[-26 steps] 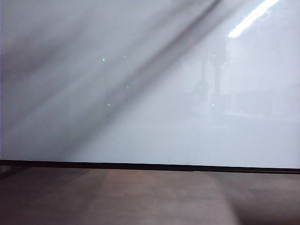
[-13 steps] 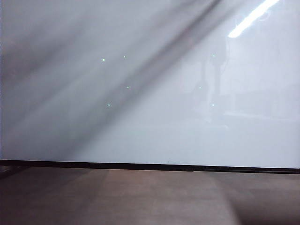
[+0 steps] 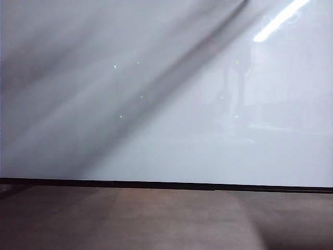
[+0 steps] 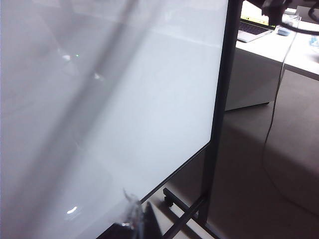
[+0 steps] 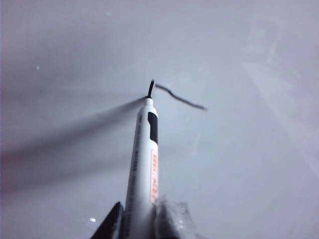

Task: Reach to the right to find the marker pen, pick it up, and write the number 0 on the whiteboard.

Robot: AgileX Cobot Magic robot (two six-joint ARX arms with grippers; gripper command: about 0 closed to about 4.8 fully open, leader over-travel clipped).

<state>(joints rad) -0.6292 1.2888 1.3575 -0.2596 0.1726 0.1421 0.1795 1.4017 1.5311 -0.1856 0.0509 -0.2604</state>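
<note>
Right wrist view: right gripper [image 5: 137, 221] pinches the pen [image 5: 143, 164], tip on the whiteboard [image 5: 239, 164], stroke [image 5: 179, 98] begun. Weak pressure may break the 0. Left gripper [image 4: 133, 219]: finger state unclear.

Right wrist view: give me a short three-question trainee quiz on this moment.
1. True or false: the right tool holds the marker pen with its tip on the whiteboard.
2. The black stroke so far is: A) a closed loop B) a short open line C) nothing.
3. Does the exterior view show either tool?

Key: 1 true; 2 B; 3 no, only the board.
</note>
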